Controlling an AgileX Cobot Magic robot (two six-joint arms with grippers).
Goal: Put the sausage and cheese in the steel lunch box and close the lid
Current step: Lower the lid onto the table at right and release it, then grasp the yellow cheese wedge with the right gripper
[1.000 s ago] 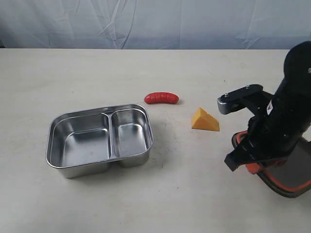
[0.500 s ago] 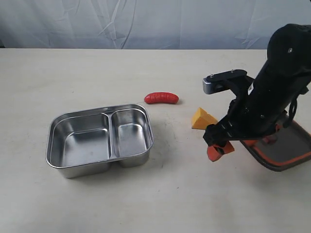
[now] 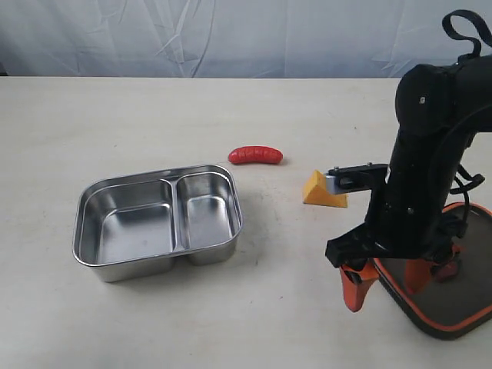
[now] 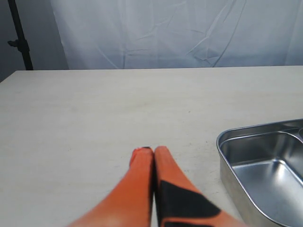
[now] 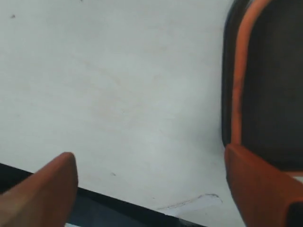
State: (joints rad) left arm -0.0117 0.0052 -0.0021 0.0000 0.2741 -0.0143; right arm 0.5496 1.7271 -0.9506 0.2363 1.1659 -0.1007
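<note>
The right gripper (image 3: 382, 286) has swung forward, jaws spread wide and empty, at the lid (image 3: 453, 307) by the desk (image 3: 115, 307) corner. The left gripper (image 4: 152, 152) is closed. The sausage (image 3: 255, 155) and cheese (image 3: 319, 190) lie mid-desk; fetching the cheese likely comes next.

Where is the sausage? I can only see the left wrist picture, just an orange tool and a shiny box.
Observer: The sausage lies on the table, outside the steel lunch box, past its far right corner.
Operator: And the cheese?
Observer: The cheese sits on the table too, right of the sausage.
Operator: What's the other tool doing?
Observer: The right tool is open and empty, low at the edge of the lid, which lies flat on the table.
</note>
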